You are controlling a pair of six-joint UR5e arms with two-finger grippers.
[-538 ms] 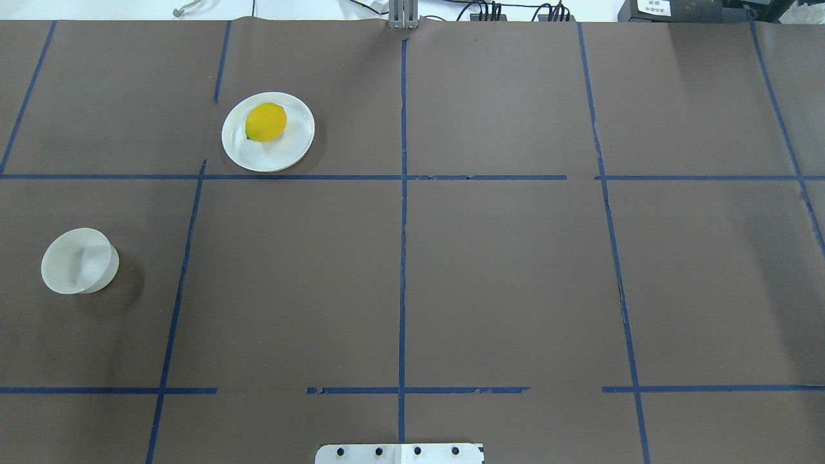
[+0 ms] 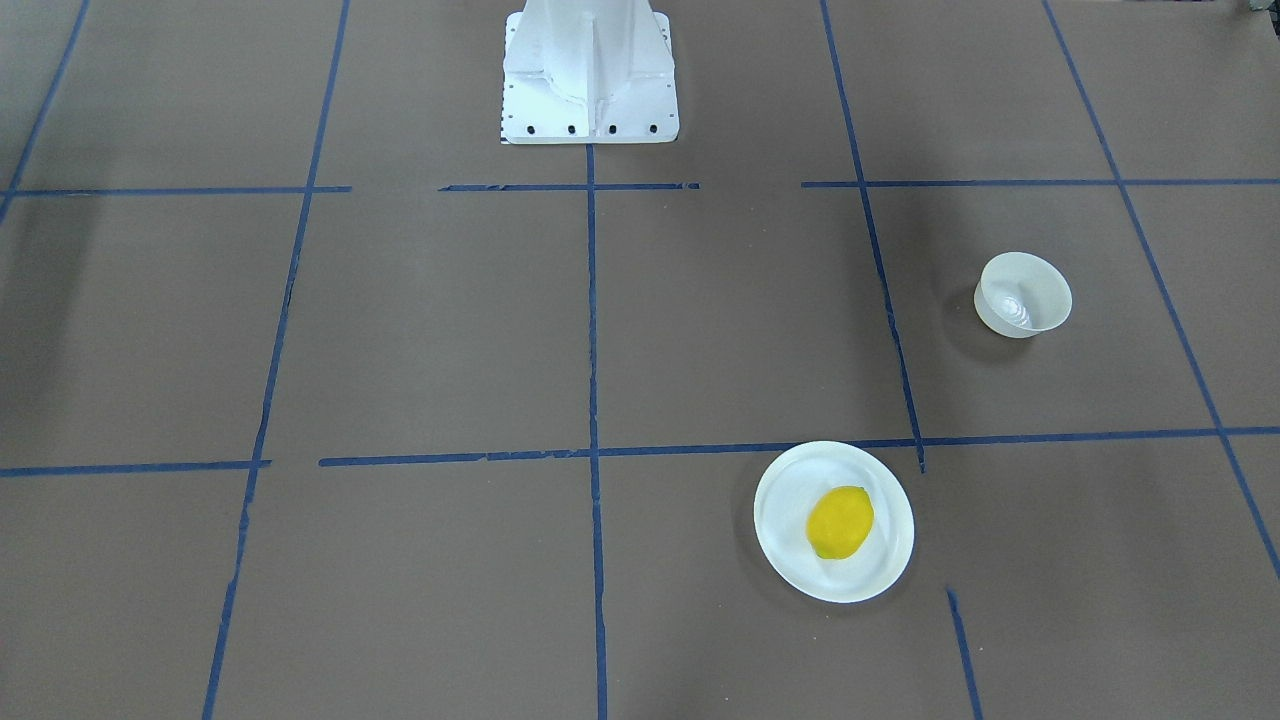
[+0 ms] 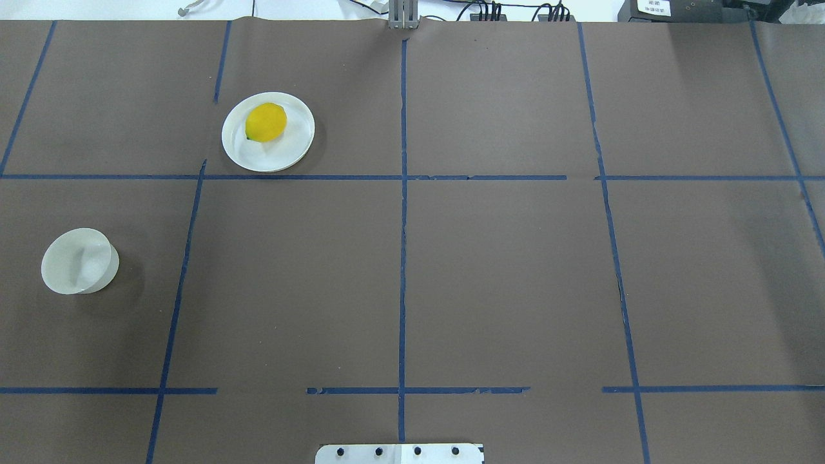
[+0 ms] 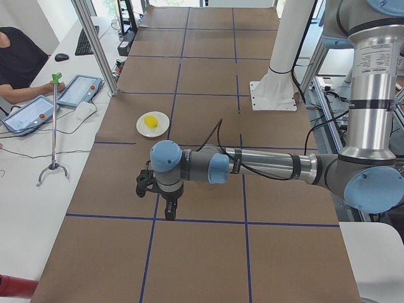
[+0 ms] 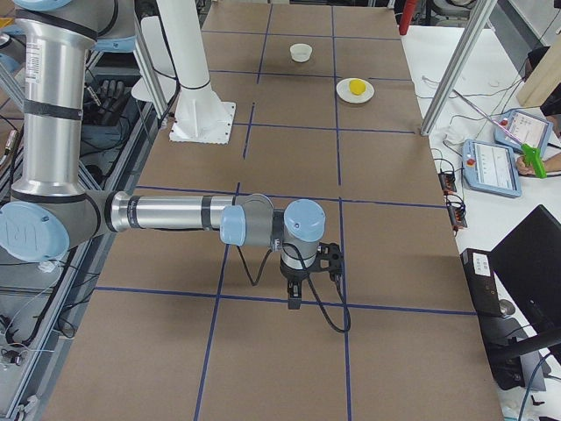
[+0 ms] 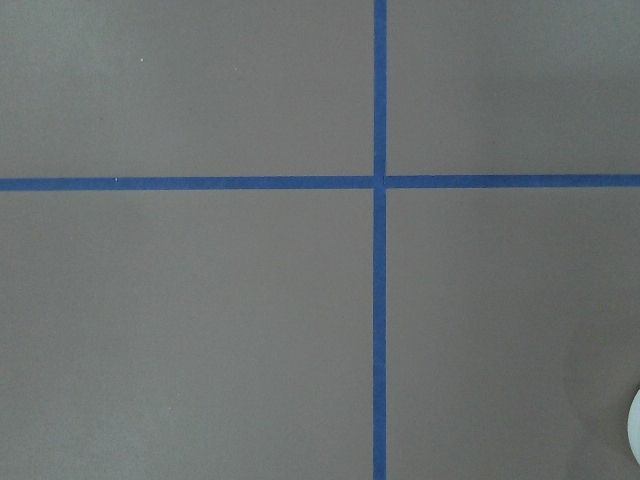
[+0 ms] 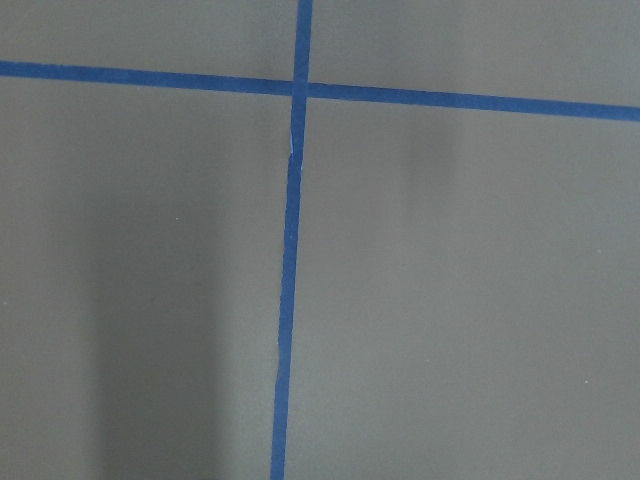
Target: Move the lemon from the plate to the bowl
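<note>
Overhead exterior shows us the bowl (image 3: 80, 261) empty at the frame's mid-left. Further right, in the upper left, the lemon (image 3: 266, 122) lies on the plate (image 3: 271, 158). We judge the whole move remains. Whether the left hand (image 4: 170, 213) or right hand (image 5: 294, 303) is clenched, we cannot tell.

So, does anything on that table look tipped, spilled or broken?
Nothing much. The lemon sits on its plate, the bowl stands upright and empty, nothing spilled. Only the blue tape grid is patchy, with gaps and frayed edges.
</note>
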